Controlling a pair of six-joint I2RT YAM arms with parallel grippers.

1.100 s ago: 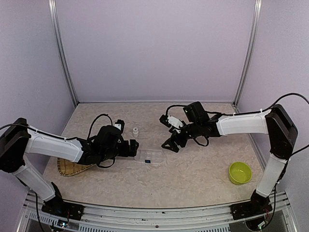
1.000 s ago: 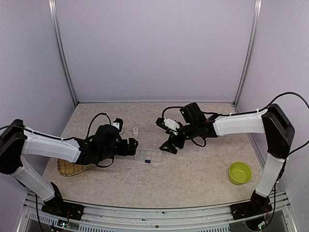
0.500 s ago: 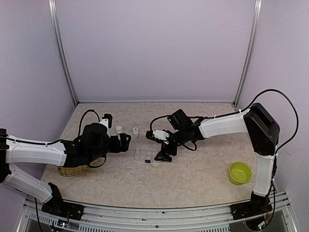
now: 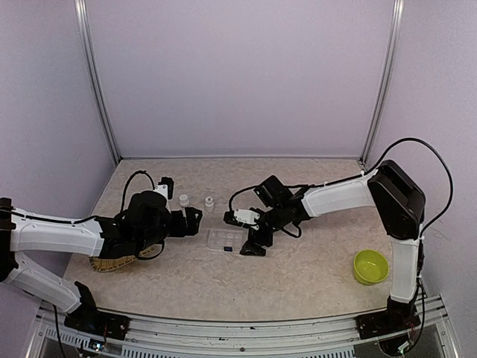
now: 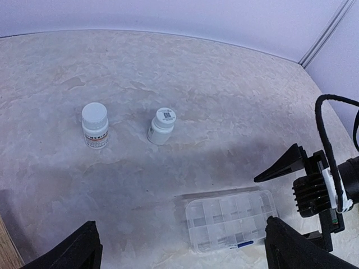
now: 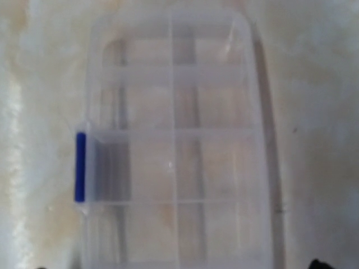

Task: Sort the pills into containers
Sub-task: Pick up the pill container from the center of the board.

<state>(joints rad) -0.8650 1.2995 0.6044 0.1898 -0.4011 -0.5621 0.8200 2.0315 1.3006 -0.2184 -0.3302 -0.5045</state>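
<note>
The container [image 4: 226, 239] is a flat clear compartment box with a blue latch [image 6: 80, 166], lid closed, lying mid-table. In the right wrist view the container [image 6: 176, 140] fills the frame. My right gripper [image 4: 250, 240] hovers at its right end, open, jaws spread wider than the box, only the fingertips [image 6: 320, 263] showing at the bottom edge. My left gripper [image 4: 195, 221] is open and empty, a short way left of the box and apart from it; the container [image 5: 233, 220] lies ahead of its spread fingers [image 5: 78, 249]. No pills show in any view.
Two small white pill bottles [image 4: 183, 200] [image 4: 209, 203] stand upright behind the box; the left wrist view shows these bottles too [image 5: 94, 124] [image 5: 162, 125]. A woven bamboo tray [image 4: 112, 261] lies under the left arm. A lime-green bowl [image 4: 370, 266] sits at front right.
My right gripper has swung left and down to the box's right end. The left gripper has drawn back leftward, off the box, and then held still.
</note>
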